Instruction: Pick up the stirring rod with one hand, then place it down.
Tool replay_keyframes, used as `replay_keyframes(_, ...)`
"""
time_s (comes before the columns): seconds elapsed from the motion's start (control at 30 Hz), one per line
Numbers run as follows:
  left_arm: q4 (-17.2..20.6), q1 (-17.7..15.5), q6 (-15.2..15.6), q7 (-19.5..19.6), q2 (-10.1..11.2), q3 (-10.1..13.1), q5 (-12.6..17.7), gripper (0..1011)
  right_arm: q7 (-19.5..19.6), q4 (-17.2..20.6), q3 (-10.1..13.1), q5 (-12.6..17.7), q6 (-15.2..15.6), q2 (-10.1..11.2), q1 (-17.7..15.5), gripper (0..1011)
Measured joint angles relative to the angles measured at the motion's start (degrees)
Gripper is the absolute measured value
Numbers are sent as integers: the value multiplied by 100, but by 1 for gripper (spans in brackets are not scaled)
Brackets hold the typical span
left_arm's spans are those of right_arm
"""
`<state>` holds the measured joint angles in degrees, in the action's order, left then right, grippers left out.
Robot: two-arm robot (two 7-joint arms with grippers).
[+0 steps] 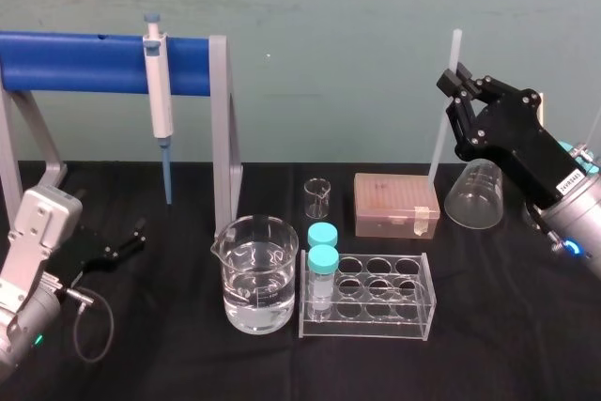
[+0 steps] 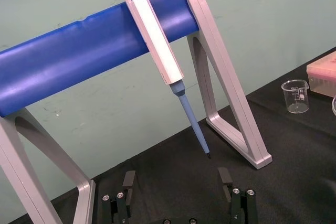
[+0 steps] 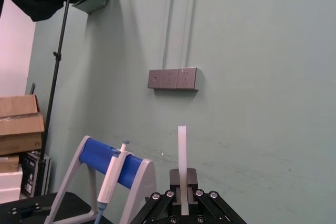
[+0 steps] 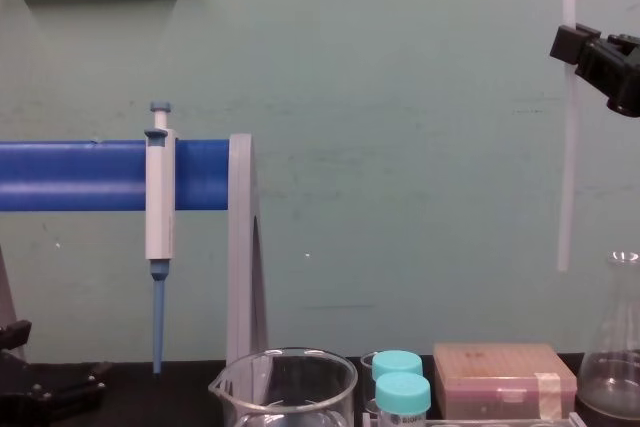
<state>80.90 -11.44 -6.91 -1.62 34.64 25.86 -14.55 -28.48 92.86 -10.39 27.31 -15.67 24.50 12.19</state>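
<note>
The stirring rod (image 1: 443, 119) is a thin translucent white stick held nearly upright in the air at the right, above the table. My right gripper (image 1: 460, 82) is shut on its upper part, and a short end sticks out above the jaws. In the chest view the stirring rod (image 4: 567, 147) hangs down from the right gripper (image 4: 575, 45), its lower end above the right end of the tip box. The right wrist view shows the stirring rod (image 3: 182, 150) rising from between the closed jaws of the right gripper (image 3: 182, 184). My left gripper (image 1: 127, 239) rests low at the left; in its wrist view the left gripper (image 2: 177, 182) is open and holds nothing.
A white pipette (image 1: 160, 91) hangs on a blue-bar stand (image 1: 94, 63) at the back left. A beaker of water (image 1: 258, 274) and a clear tube rack (image 1: 376, 298) with two blue-capped tubes stand in front. Behind them are a small beaker (image 1: 317, 197), a tip box (image 1: 394, 204) and a flask (image 1: 476, 194).
</note>
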Motion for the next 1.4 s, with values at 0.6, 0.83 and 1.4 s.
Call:
replay_keyframes(0.6,0,1,0,0,0,0,0,1000,-28,-84,-22,-13,-8,-34,55,67)
replay_keyframes(0.83,0,0,0,0,0,0,0,1000,-38,-86,-26,3,1,-30,57,67)
replay_keyframes(1.4,0,1,0,0,0,0,0,1000,-38,-85,-33,5,8,-25,40,67)
